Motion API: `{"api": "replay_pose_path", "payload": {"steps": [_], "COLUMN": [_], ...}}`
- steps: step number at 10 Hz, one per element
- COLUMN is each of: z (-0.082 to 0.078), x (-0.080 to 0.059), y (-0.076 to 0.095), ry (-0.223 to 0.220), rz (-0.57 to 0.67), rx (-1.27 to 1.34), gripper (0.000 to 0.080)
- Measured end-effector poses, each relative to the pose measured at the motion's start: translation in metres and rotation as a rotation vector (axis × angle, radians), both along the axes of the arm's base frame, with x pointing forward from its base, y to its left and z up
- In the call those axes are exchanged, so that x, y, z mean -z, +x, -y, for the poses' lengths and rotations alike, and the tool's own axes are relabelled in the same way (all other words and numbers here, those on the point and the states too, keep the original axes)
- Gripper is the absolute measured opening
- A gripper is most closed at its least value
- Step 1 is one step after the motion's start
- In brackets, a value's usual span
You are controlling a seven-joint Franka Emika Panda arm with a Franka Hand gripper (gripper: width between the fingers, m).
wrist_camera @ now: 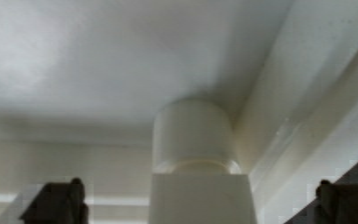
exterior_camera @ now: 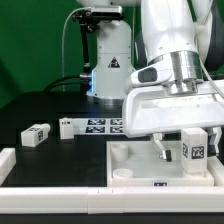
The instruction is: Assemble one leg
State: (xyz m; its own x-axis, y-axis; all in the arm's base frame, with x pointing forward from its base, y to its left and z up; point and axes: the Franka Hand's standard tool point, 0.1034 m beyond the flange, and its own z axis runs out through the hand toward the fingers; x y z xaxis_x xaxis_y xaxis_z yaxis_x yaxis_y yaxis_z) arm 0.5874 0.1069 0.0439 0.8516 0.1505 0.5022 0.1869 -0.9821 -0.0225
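Where the black counter (exterior_camera: 40, 105) nears its front edge, on the exterior view's right, a large white square tabletop (exterior_camera: 135, 165) lies flat. The leg (exterior_camera: 196, 149) stands upright on it, its black-and-white tag facing the camera. The gripper (exterior_camera: 187, 146) hangs directly over the leg, spread wide, one finger on each side. From the wrist view, the two dark fingertips (wrist_camera: 59, 200) flank the white post with a clear gap on both sides, pinching nothing. Two other small tagged parts (exterior_camera: 35, 135) lie well apart toward the counter's left edge, beside the marker board (exterior_camera: 105, 125).
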Motion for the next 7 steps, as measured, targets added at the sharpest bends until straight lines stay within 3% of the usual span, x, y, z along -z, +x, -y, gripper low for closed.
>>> {"api": "replay_pose_path", "payload": {"steps": [3, 5, 7], "z": [0.001, 0.002, 0.0], "x": [-0.001, -0.018, -0.022], "y": [-0.001, -0.001, 0.0], "ry": [0.003, 0.005, 0.009], "rz": [0.002, 0.002, -0.047], "rx": [0.013, 0.018, 0.009], "gripper": [0.0649, 0.0649, 0.0649]}}
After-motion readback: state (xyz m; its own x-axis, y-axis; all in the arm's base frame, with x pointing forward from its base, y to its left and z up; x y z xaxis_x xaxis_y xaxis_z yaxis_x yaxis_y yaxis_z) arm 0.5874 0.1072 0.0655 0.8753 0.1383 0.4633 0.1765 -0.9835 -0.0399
